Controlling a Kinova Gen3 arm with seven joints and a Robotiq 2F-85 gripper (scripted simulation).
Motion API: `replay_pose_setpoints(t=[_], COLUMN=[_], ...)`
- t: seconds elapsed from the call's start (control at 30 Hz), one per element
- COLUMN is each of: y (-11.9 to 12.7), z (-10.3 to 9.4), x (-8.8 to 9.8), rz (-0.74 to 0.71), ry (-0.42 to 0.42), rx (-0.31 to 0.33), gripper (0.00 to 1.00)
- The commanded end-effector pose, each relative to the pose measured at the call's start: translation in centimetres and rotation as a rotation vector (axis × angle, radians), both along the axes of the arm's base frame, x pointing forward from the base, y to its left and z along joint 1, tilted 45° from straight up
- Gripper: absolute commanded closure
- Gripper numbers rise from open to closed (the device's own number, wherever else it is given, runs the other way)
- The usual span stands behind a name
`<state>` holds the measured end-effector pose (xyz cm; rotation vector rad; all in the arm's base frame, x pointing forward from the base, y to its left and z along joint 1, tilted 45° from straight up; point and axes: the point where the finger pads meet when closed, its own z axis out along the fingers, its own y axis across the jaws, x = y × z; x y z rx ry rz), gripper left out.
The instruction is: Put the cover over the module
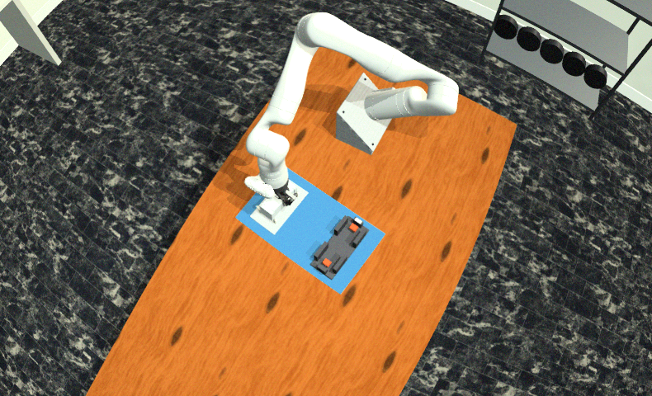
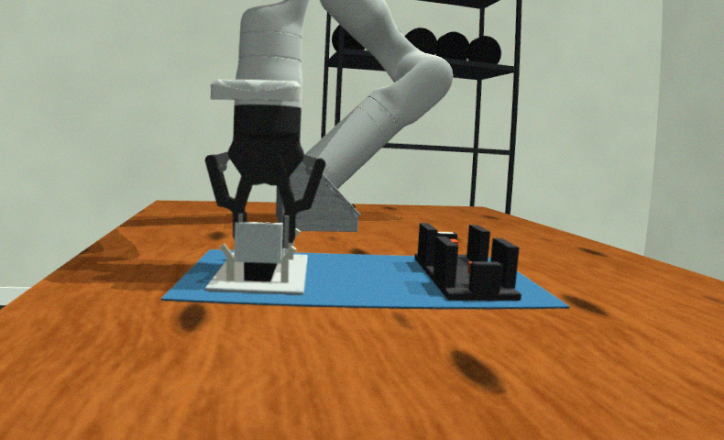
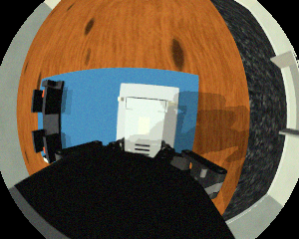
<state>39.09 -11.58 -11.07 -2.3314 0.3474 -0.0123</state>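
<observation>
My gripper (image 2: pixel 262 228) is shut on the white box-shaped cover (image 2: pixel 257 242), one finger on each side wall. It holds the cover upright, low over the white base plate (image 2: pixel 257 280) at the left end of the blue mat (image 2: pixel 355 280). The cover's lower rim sits between the plate's slanted corner guides. The black module (image 2: pixel 259 270) shows only below the rim; its top is hidden inside the cover. From above, the gripper (image 1: pixel 285 195) and cover (image 1: pixel 269 208) stand over the plate. The wrist view shows the cover (image 3: pixel 146 119) straight below. The empty black holder (image 2: pixel 466 264) stands at the mat's right end.
The holder (image 1: pixel 339 243) has several upright black posts and small orange parts. The arm's grey mounting block (image 1: pixel 361 117) stands at the back of the wooden table. A black shelf rack (image 2: pixel 420 104) with dark round weights stands behind the table.
</observation>
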Motion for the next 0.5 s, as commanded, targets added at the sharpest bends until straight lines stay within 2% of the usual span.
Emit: replay_pose_setpoints(t=[0.0, 0.47], y=[-0.14, 0.06], z=[0.06, -0.14], x=[0.03, 0.06], rz=[-0.002, -0.002], ry=[-0.001, -0.001], rx=[-0.002, -0.002], gripper=[1.00, 1.00])
